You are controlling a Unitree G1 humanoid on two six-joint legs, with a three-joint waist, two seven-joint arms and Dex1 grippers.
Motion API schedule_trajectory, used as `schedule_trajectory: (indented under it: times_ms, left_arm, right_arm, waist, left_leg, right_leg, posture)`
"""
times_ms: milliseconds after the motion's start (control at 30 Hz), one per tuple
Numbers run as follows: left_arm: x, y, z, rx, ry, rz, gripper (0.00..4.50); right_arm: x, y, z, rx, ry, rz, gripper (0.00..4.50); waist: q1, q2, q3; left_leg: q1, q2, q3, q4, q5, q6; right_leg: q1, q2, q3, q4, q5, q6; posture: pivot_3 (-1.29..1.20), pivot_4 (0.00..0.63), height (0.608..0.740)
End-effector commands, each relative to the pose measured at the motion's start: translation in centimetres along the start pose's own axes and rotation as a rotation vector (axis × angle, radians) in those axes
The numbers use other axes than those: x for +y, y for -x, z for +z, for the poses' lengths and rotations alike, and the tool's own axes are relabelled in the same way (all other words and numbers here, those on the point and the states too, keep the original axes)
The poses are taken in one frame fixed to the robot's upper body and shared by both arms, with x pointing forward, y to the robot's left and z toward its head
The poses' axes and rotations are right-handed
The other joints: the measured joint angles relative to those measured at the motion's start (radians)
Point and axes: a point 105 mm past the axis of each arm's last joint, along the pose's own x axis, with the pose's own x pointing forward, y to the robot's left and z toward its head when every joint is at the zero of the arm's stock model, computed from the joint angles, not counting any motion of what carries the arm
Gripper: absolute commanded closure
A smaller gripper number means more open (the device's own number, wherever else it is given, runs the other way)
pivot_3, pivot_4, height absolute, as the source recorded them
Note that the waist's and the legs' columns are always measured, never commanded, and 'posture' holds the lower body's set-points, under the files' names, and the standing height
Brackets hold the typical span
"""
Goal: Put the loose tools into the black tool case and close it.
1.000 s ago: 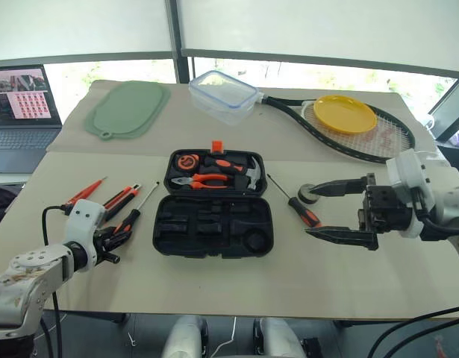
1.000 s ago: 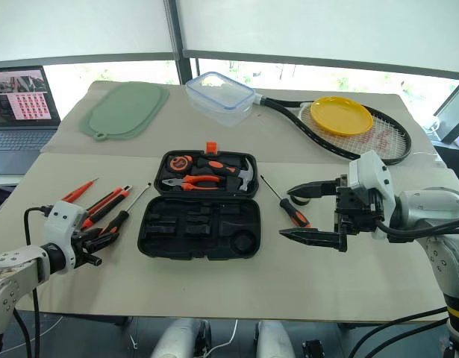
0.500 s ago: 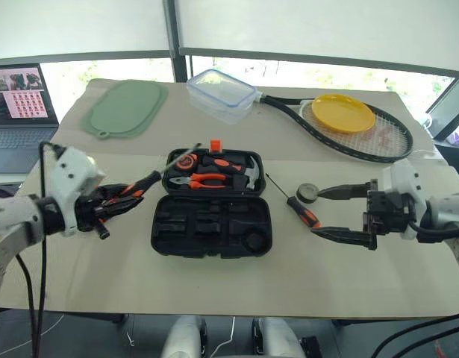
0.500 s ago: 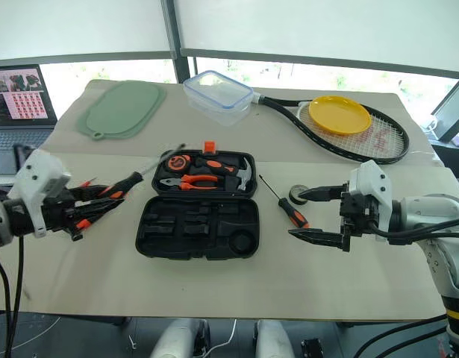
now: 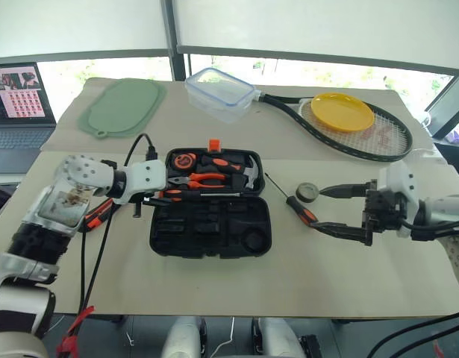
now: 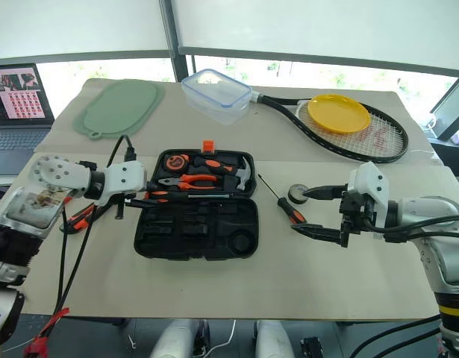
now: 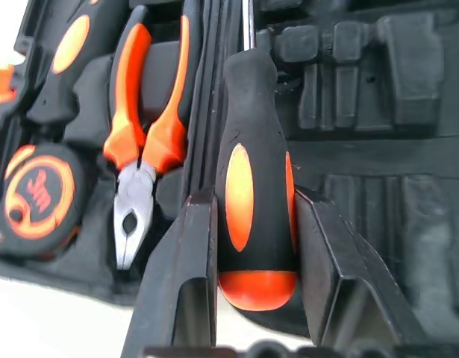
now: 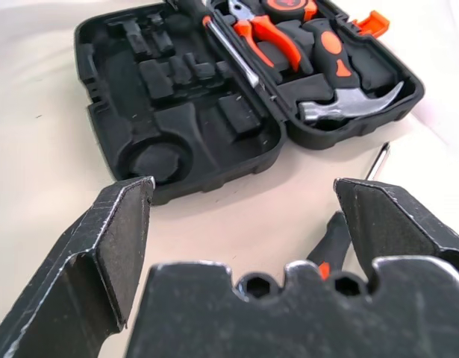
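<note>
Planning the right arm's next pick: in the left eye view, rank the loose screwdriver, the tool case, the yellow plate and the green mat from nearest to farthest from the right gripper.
1. Loose screwdriver, just left of the right gripper.
2. Tool case, further left.
3. Yellow plate, far side, on the racket.
4. Green mat, far-left corner.

The black plastic hinged tool case [image 6: 196, 220] lies open on the beige table [image 6: 214, 283]. Orange-handled pliers [image 6: 186, 181], a hammer [image 6: 240, 173] and a round tape measure [image 6: 169, 161] sit in the case's far half. At the case's left edge, the left tool [image 6: 148, 198] grips a black-and-orange-handled screwdriver [image 6: 186, 196], its shaft lying across the case's hinge line. To the case's right lie a second black-and-orange screwdriver [image 6: 283, 206] and a small dark tape roll [image 6: 296, 194]. Beyond them the right tool [image 6: 316, 212] hangs with fingers wide apart.
</note>
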Motion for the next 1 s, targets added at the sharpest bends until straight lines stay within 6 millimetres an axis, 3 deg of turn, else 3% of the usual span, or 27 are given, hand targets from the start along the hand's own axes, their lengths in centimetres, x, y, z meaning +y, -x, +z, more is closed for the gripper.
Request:
schedule_trajectory:
  times_ms: [33, 467, 500, 633, 833, 933, 1000]
  left_arm:
    - [0.6, -0.5, 0.2, 0.000, -0.067, -0.006, 3.57]
    - [1.0, -1.3, 0.9, -0.011, -0.100, -0.028, 3.57]
    - [1.1, -1.1, 1.2, -0.018, -0.100, -0.025, 3.07]
    - [1.6, 0.1, 2.9, -0.067, -0.085, -0.025, 1.80]
    - [1.8, 1.1, 4.9, -0.126, -0.081, -0.013, 1.80]
    - [1.9, 0.6, 5.0, -0.135, -0.079, -0.009, 2.46]
    - [1.6, -0.1, 4.5, -0.130, -0.073, -0.020, 3.24]
  right_arm:
    - [0.0, -0.1, 1.2, -0.020, 0.059, -0.014, 0.00]
    - [0.3, -0.6, 1.1, -0.021, 0.054, -0.031, 0.00]
    - [0.3, -0.6, 1.1, -0.023, 0.054, -0.031, 0.00]
    - [0.4, -0.7, 1.1, -0.027, 0.051, -0.026, 0.00]
    - [0.7, -0.8, 1.0, -0.029, 0.044, -0.021, 0.00]
    - [0.7, -1.0, 1.0, -0.030, 0.042, -0.019, 0.00]
    - [0.7, -1.1, 0.9, -0.028, 0.043, -0.018, 0.00]
  waist:
    - [0.000, 0.000, 0.000]
    - [0.001, 0.000, 0.000]
    - [0.001, 0.000, 0.000]
    - [0.002, 0.000, 0.000]
    - [0.001, 0.000, 0.000]
    - [0.000, 0.000, 0.000]
    - [0.001, 0.000, 0.000]
  left_leg:
    - [-0.002, 0.001, -0.001, 0.003, 0.000, 0.001]
    - [-0.004, 0.000, -0.004, 0.009, -0.002, 0.004]
    - [-0.004, 0.000, -0.004, 0.009, -0.002, 0.004]
    - [-0.004, 0.000, -0.004, 0.009, -0.002, 0.004]
    - [-0.004, 0.000, -0.006, 0.010, -0.002, 0.004]
    - [-0.004, 0.000, -0.006, 0.010, -0.002, 0.004]
    - [-0.004, 0.000, -0.006, 0.010, -0.002, 0.004]
  right_leg:
    - [0.000, 0.000, -0.001, 0.000, 0.000, 0.000]
    - [0.000, -0.001, -0.001, 0.001, 0.001, 0.004]
    - [0.000, -0.001, -0.001, 0.001, 0.001, 0.004]
    - [0.000, -0.001, -0.001, 0.001, 0.001, 0.004]
    - [0.000, -0.001, -0.001, 0.001, 0.001, 0.004]
    - [0.001, -0.001, -0.001, 0.002, 0.001, 0.004]
    - [0.001, -0.001, -0.001, 0.002, 0.001, 0.004]
  posture:
    - [0.00, 0.150, 0.738]
    - [0.00, 0.150, 0.738]
    - [0.00, 0.150, 0.738]
    - [0.00, 0.150, 0.738]
    - [0.00, 0.150, 0.738]
    - [0.00, 0.150, 0.738]
    - [0.00, 0.150, 0.738]
